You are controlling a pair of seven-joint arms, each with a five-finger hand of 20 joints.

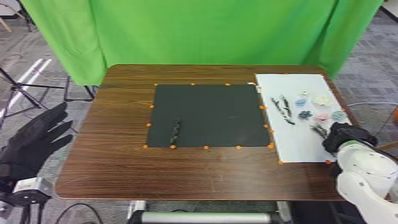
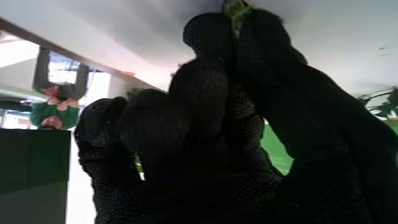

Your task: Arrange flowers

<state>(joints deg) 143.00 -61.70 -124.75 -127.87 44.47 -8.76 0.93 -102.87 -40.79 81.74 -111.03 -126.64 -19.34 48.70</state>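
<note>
Pinching green sprig (image 2: 236,10) w/ right hand (image 1: 348,136) by white sheet (image 1: 304,146), w/ left hand (image 1: 34,142) open. Might drop it en route b/c of fingertip-only grip tbh.

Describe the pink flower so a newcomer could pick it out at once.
In the head view, the brown table has a white sheet right of the black mat. On that sheet, just beyond the right hand, the pink flower lies between a dark blue flower and a pale teal flower; its pink colour sets it apart.
</note>
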